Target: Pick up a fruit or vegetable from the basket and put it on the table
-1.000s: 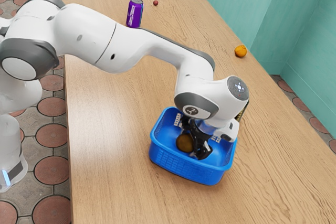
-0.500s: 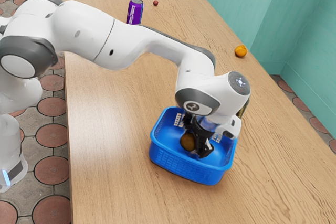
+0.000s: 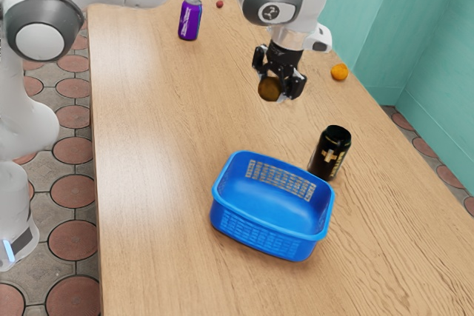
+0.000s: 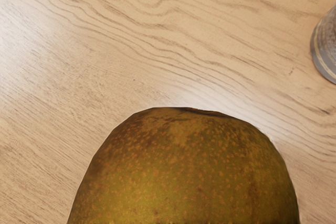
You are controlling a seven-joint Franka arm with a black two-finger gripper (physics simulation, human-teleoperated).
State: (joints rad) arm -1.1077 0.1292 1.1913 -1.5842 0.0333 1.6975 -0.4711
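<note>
High over the table [image 3: 159, 153], my black gripper [image 3: 276, 88] is shut on a round brown fruit [image 3: 269, 89], one finger on each side of it. The fruit [image 4: 186, 174] looks greenish-brown and speckled in the wrist view, close under my hand, with wood grain behind it. Below the gripper, toward the viewer, the blue basket [image 3: 270, 247] stands on the table with nothing seen inside it.
A black can [image 3: 330, 153] stands just behind the basket. An orange fruit [image 3: 339, 72] lies by the table's far edge. The purple can [image 3: 189, 19] and a small red ball [image 3: 220, 4] are at the back. Part of a can [image 4: 325, 45] shows in the wrist view.
My gripper has risen out of the basket with the brown fruit and moved up and away from it. The black can, mostly hidden before, has come into sight.
</note>
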